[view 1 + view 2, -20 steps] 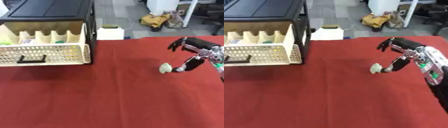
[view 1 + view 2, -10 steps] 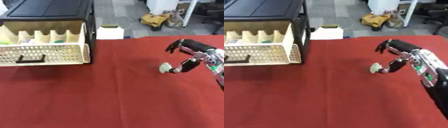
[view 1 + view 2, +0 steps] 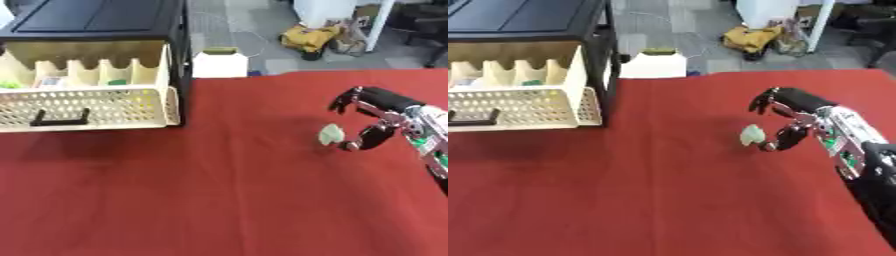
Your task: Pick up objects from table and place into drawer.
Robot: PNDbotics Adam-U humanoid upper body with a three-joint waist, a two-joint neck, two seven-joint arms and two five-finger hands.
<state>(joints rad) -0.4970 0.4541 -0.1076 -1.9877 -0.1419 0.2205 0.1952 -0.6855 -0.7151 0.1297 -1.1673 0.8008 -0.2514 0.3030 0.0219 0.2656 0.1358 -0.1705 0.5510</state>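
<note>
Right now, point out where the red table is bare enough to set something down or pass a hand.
The red table is bare across its whole near half and in the middle stretch between the open drawer and the small pale object. It is crowded only at the right, where the right hand curls beside that object, and at the drawer's front.

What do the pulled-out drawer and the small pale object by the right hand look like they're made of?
Drawer: cream plastic by the look, matte, with a perforated front and a black handle. Pale object: greenish-white, matte, rounded; material unclear. The right hand is beside it.
</note>
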